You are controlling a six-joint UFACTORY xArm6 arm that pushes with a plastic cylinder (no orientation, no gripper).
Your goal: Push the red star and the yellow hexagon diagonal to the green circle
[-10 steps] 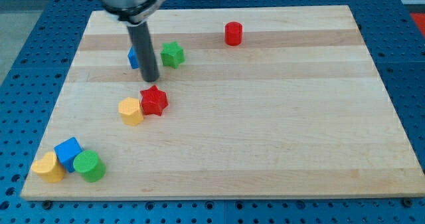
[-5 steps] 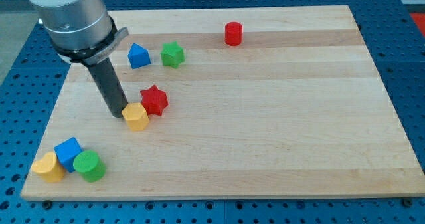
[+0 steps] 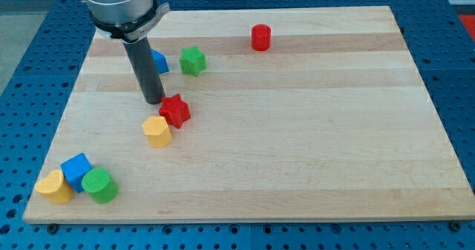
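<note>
my tip (image 3: 154,102) sits just up-left of the touching red star (image 3: 175,110) and yellow hexagon (image 3: 156,130), apparently mid-push with both far from the green circle (image 3: 99,185), so next it likely needs a steady down-left shove; there is no pincer here to release or clench.

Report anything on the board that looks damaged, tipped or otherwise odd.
Nothing stands out. My tip sits just left of the red star, which touches the yellow hexagon. The green circle lies at bottom left beside two other blocks. All blocks look intact on the board.

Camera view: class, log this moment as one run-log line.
tip upper-left of red star | yellow hexagon beside star | green circle bottom-left
</note>
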